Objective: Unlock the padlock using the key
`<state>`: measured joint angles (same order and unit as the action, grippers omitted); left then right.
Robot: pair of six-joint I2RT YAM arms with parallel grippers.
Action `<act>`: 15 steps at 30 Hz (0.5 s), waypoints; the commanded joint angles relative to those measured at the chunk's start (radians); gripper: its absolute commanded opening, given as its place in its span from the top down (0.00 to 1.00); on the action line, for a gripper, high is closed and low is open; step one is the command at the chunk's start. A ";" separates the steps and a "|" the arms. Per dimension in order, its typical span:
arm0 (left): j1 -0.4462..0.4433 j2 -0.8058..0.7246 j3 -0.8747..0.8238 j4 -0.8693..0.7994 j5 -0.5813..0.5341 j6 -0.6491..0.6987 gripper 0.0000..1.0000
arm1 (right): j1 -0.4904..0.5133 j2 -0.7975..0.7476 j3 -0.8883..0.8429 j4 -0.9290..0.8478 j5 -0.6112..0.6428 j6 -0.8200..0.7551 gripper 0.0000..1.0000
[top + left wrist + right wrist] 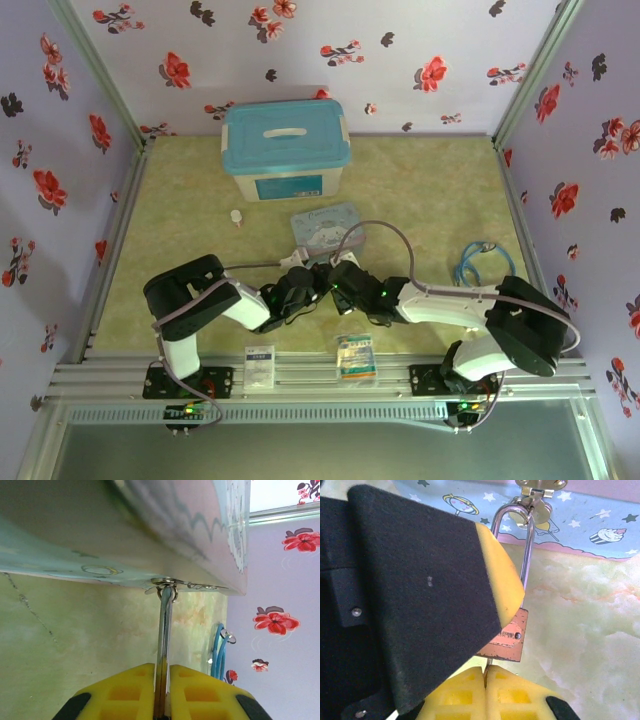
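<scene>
left gripper (161, 672) is clamping the padlock (506, 636) by its shackle. the padlock is hanging by its shackle (526, 545) from the hasp (536, 489) on the cartoon tin (580, 525). right gripper (486, 674) is sitting directly under the body, pads pressing together on a thin sliver i'm reading as the key (488, 661). it's at the keyway, but i can't tell how deep.

risks as i'm judging them:
- key is tiny and pinched at its very end, so any twist may be spinning it in the foam instead of turning the cylinder.
- if it's only part-seated, torque could be bending it or popping it out, and a drop means losing it.
- the body is only held by the shackle, so it could be rotating along with the key.
- pulling on the lock is dragging or tipping the light tin.

writing:
- a stamped word is showing on the brass face, too blurred to read.
- the tin print is showing stars, a cupcake and a ringed planet, no legible text.
- the bin (285, 150) label and the two packets (259, 366) in the top view are too small to read.
</scene>
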<state>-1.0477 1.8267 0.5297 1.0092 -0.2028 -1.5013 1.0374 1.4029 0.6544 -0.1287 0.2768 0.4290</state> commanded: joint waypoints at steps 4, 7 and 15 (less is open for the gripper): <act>-0.014 -0.012 0.001 0.090 0.046 0.000 1.00 | -0.106 -0.037 -0.096 0.260 -0.305 0.130 0.96; -0.016 -0.023 -0.006 0.067 0.051 0.014 1.00 | -0.193 -0.057 -0.190 0.434 -0.463 0.257 0.96; -0.015 -0.007 -0.038 0.081 0.062 0.006 0.98 | -0.290 -0.097 -0.297 0.631 -0.648 0.360 0.97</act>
<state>-1.0462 1.8267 0.5072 1.0267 -0.1986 -1.4864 0.7860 1.3167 0.3912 0.3119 -0.2386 0.6853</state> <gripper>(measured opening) 0.110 0.043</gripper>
